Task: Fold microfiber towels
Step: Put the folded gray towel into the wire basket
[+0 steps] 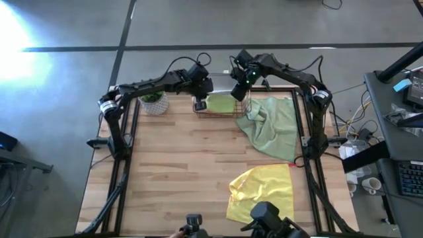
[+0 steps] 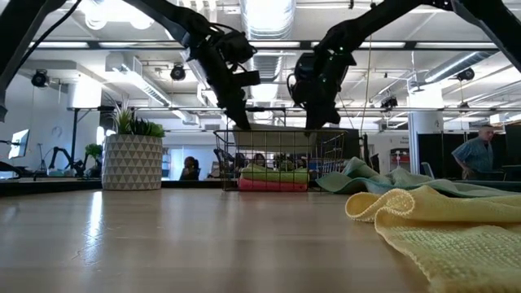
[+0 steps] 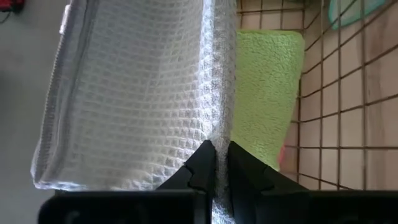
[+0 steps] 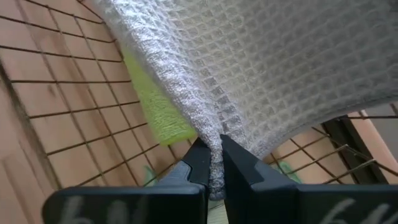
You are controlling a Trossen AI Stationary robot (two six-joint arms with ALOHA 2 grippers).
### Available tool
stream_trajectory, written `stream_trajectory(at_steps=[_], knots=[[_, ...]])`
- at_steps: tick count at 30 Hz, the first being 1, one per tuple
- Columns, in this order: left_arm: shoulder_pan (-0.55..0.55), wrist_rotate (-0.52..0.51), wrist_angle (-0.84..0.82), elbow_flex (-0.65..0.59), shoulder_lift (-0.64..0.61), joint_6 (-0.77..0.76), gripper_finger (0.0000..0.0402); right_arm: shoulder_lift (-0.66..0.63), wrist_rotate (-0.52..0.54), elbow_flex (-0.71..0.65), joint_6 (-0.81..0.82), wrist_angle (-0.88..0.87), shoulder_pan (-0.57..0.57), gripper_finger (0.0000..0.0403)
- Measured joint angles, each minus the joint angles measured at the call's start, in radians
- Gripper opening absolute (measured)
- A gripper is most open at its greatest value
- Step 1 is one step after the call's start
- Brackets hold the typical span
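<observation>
A grey waffle-weave towel (image 3: pixel 137 93) hangs folded between my two grippers over the copper wire basket (image 1: pixel 218 111) at the table's far edge. My left gripper (image 1: pixel 200 84) and right gripper (image 1: pixel 239 87) are both shut on it. A folded lime green towel (image 1: pixel 221 103) lies in the basket on a folded hot pink one (image 2: pixel 273 185). The pale sage green towel (image 1: pixel 271 122) lies crumpled on the table right of the basket. The yellow towel (image 1: pixel 261 192) lies crumpled near the front edge. My left gripper (image 3: pixel 216 149) pinches a bunched edge of the grey towel (image 3: pixel 217 127) between its two fingers, several layers thick. The towel hangs with its lower part below the basket's rim. My right gripper (image 4: pixel 210 146) pinches a gathered fold of the grey towel (image 4: pixel 214 124) between its two fingers. The cloth spreads away from the fingers above the basket's wire floor.
A potted plant in a white patterned pot (image 1: pixel 153 102) stands left of the basket. Bare wood lies between the basket and the yellow towel. In the low view a person (image 2: pixel 475 155) stands in the room beyond the table.
</observation>
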Motion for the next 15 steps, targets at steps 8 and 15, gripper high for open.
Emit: stream_trajectory(at_steps=[8, 15], knots=[[-0.003, 0.006, -0.004, -0.001, 0.031, -0.001, 0.0016, 0.000, 0.003, -0.012, 0.013, -0.005, 0.002, 0.0012], [-0.010, 0.006, -0.014, -0.001, 0.038, -0.001, 0.0016, 0.000, 0.005, -0.012, 0.027, -0.016, 0.017, 0.0012]])
